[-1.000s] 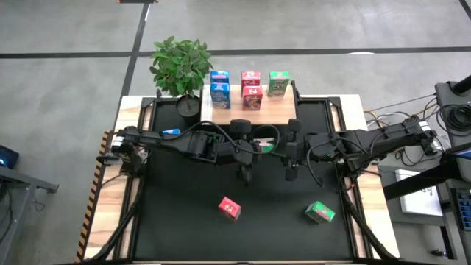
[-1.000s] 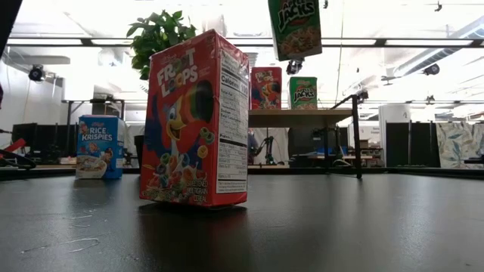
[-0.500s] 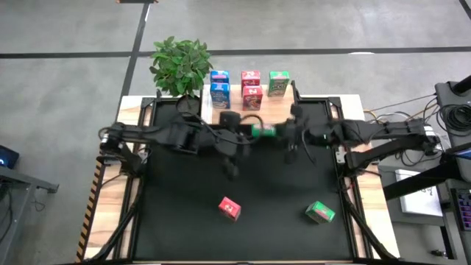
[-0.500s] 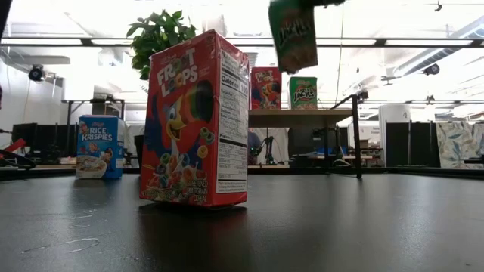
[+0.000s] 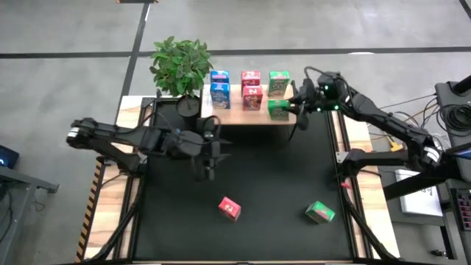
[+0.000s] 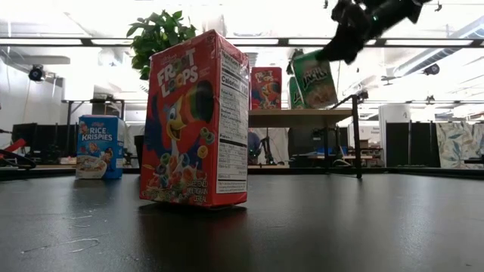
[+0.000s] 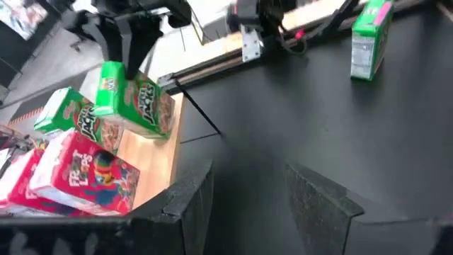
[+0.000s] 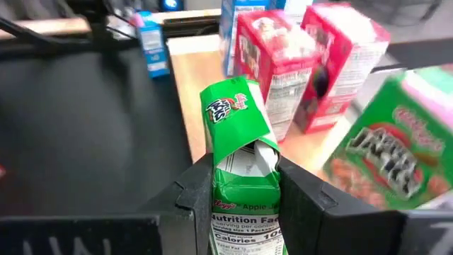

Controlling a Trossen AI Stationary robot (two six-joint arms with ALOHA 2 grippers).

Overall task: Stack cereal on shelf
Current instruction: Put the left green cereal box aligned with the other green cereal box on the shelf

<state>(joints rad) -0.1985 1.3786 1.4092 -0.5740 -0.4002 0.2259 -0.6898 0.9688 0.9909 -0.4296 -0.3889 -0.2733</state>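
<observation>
My right gripper (image 5: 285,109) is shut on a green cereal carton (image 5: 277,109) over the right front part of the light-wood shelf (image 5: 235,115). On the shelf stand two blue cartons (image 5: 219,87), two red ones (image 5: 252,88) and one green one (image 5: 278,82). A red carton (image 5: 229,208) and a green carton (image 5: 320,213) lie on the black mat near the near edge. A blue carton (image 6: 98,146) stands farther back. My left gripper (image 5: 205,171) hangs open and empty over the mat, left of centre. My right gripper pinches the green carton between its two fingers (image 8: 195,202), one on each broad face, with the narrow nutrition panel (image 8: 244,230) facing the wrist. The carton (image 6: 314,78) is lifted clear, tilted, just above the shelf board, and its flapped end (image 8: 237,106) points away from the gripper.
A potted plant (image 5: 180,66) stands at the shelf's left end. The right arm reaches in over the table's far right corner. Black frame rails (image 5: 338,140) run along both sides of the mat. The mat's middle (image 5: 272,177) is bare.
The right gripper has carried the green carton from over the mat's middle toward the far edge, to the shelf's right front, and the carton now tilts. The left gripper has drawn back toward the table's left edge, away from the carton.
</observation>
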